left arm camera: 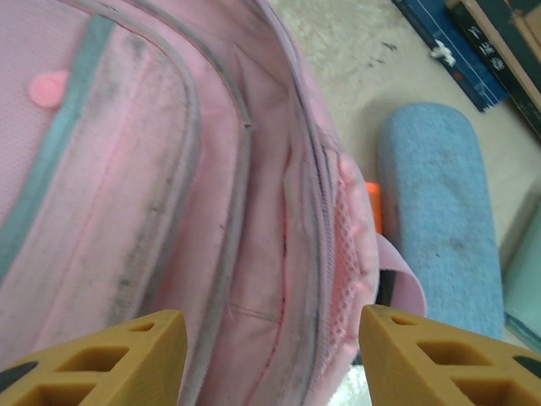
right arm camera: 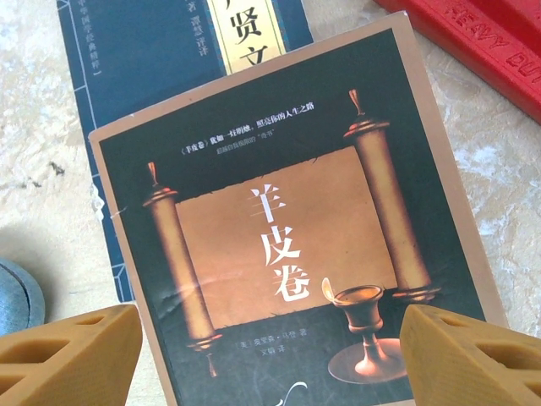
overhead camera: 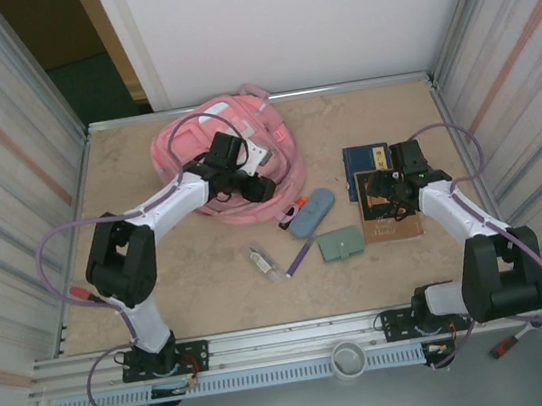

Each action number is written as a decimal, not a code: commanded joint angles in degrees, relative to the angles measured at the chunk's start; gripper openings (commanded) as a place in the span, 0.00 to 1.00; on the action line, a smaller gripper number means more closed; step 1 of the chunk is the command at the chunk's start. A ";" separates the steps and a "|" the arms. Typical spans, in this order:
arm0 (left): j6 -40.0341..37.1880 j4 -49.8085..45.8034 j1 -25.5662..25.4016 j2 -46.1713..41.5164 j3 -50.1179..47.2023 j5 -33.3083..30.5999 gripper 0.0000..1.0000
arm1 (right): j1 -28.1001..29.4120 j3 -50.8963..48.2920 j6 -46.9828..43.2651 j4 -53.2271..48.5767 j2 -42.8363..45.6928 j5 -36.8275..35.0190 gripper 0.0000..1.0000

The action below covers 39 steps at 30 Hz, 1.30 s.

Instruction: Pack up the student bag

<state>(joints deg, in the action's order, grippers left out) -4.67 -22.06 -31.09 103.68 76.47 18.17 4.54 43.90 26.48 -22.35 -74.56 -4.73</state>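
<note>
The student bag [overhead camera: 205,152], a large pink backpack, lies at the back left of the table. My left gripper [overhead camera: 250,176] hovers over its right side. In the left wrist view the jaws of this gripper [left arm camera: 270,359] stand apart, with the bag's pink fabric and zip seams [left arm camera: 169,169] below and between them, and nothing clamped. My right gripper [overhead camera: 390,189] hangs open over a dark book with a scroll on its cover [right arm camera: 279,254], its fingers [right arm camera: 76,355] on either side and apart from it.
A blue book [overhead camera: 366,158] lies partly under the dark book [overhead camera: 391,218]. A grey-blue pencil pouch [overhead camera: 311,212], a green wallet [overhead camera: 340,244], a purple pen [overhead camera: 299,258] and a small clear item [overhead camera: 260,260] lie mid-table. A red object with raised lettering [right arm camera: 473,34] lies beside the books.
</note>
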 commanded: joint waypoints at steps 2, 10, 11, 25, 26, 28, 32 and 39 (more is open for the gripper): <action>-2.72 -3.87 0.85 2.05 1.34 5.44 0.58 | 0.39 1.36 -0.90 -0.43 -0.48 -0.74 0.79; -1.57 -4.01 1.93 5.74 3.27 6.84 0.38 | 0.52 1.30 -1.07 -0.37 -0.58 -0.04 0.78; -0.94 -3.34 2.29 5.75 3.18 7.82 0.35 | 0.53 1.28 -1.03 -0.38 -0.63 -0.01 0.78; 1.41 -1.57 5.08 7.05 3.52 14.50 0.14 | 0.97 1.54 -1.43 -0.33 -1.21 0.38 0.77; 1.50 -1.66 5.16 7.15 3.80 14.66 0.10 | 0.92 1.55 -1.48 -0.41 -1.16 0.34 0.77; 2.22 -0.61 5.49 6.66 3.61 15.64 0.06 | 1.05 1.63 -1.68 -0.59 -0.96 0.34 0.77; 4.39 2.85 6.96 2.45 3.07 19.00 0.00 | 1.00 1.52 -1.80 -0.77 -0.08 -0.36 0.77; 13.05 19.73 12.04 -11.53 -4.53 27.85 0.00 | 1.00 1.41 -1.80 -0.52 0.57 -0.07 0.77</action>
<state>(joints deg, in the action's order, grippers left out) 3.03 -14.24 -21.43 99.31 72.84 39.13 5.04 43.97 26.04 -22.35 -75.13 -4.51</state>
